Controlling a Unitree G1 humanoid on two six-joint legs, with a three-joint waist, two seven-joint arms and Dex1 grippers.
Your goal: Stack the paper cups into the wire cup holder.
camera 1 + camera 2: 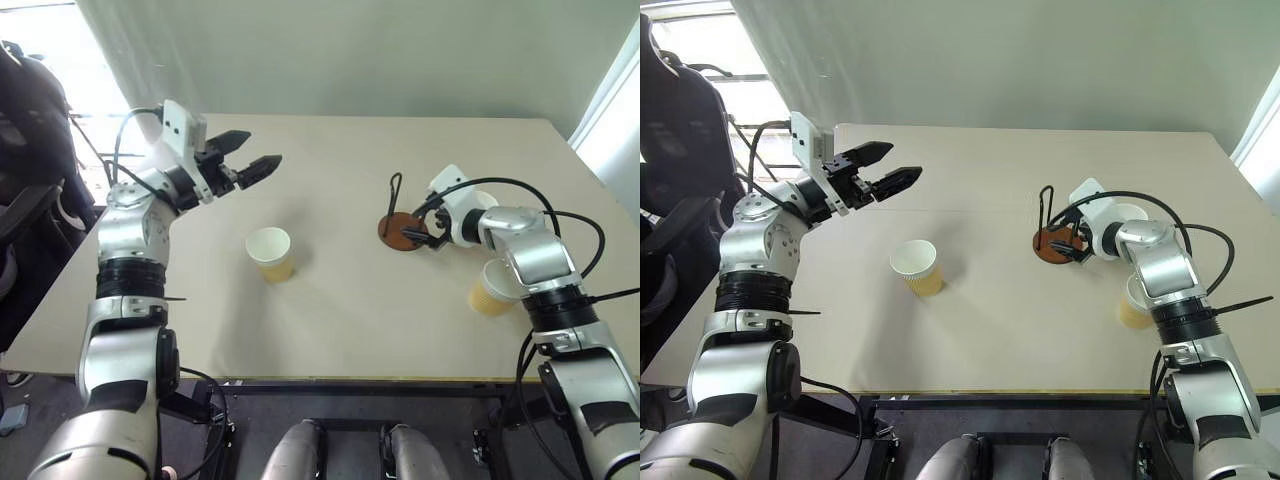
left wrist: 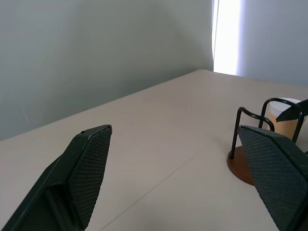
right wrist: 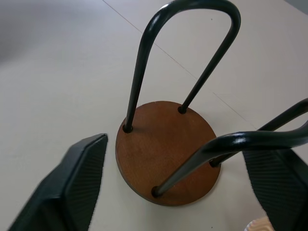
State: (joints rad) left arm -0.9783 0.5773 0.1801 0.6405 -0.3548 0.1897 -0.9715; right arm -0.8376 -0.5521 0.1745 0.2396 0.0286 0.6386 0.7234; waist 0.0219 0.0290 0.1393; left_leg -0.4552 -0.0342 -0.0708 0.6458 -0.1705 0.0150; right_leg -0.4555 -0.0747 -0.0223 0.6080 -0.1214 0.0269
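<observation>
We see the left arm raised over the left side of the pale desk (image 1: 340, 300), its forearm angled up and its left end effector (image 1: 247, 166) pointing roughly level toward the middle of the desk, well clear of the surface. Its two black fingers (image 2: 86, 168) stand wide apart and hold nothing.

The right arm reaches forward and inward over the right side of the desk, wrist bent down, so that the right end effector (image 1: 425, 228) sits low at the wire cup holder (image 1: 400, 226). The holder stands upright right of the desk's centre, a reddish-brown disc with two black wire loops.

From the head we count three paper cups on the desk: one paper cup (image 1: 270, 252) stands upright, mouth up, near the middle, well apart from both arms; a second cup (image 1: 490, 290) stands near the front right, partly hidden behind the right forearm; a third is partly hidden behind the right end effector.

The right wrist view gives what the head views cannot: the right fingers (image 3: 72, 187) straddle the disc base, spread wide, one on each side, with one wire loop between them and the other crossing in front of one finger. We cannot tell whether either finger touches the holder.

The left wrist view also shows the third cup (image 2: 284, 122), standing just beyond the holder.
</observation>
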